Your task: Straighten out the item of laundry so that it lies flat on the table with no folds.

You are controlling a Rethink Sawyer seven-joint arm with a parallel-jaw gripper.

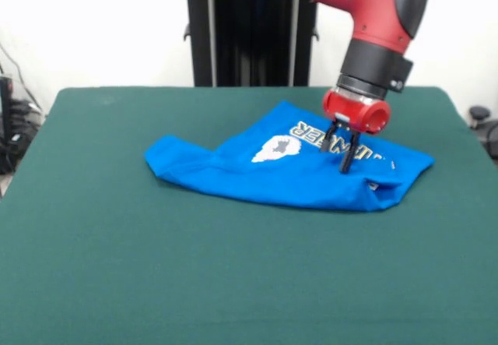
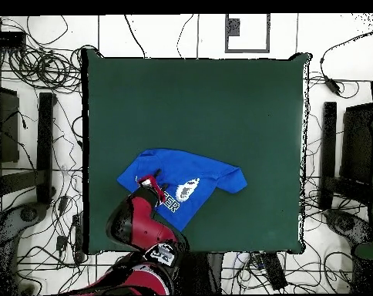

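Observation:
The bright blue T-shirt [image 1: 272,175] lies crumpled on the dark green table [image 1: 233,283], right of centre, print side up. A white graphic and part of the lettering show, and its left end is bunched into folds. My gripper [image 1: 338,156] points down over the lettering near the shirt's right end. Its two black fingers [image 1: 348,156] stand apart, with the tips at the cloth, and no cloth is lifted. In the overhead view the shirt [image 2: 197,171] lies near the table's [image 2: 205,100] lower left, and the gripper [image 2: 150,183] is at the shirt's left part.
The black pedestal [image 1: 249,33] stands behind the table's far edge. In the overhead view, cables [image 2: 35,69] and dark stands [image 2: 45,146] lie on the floor round the table. The shirt's lower corner reaches near the table's edge on the robot's side [image 2: 182,248].

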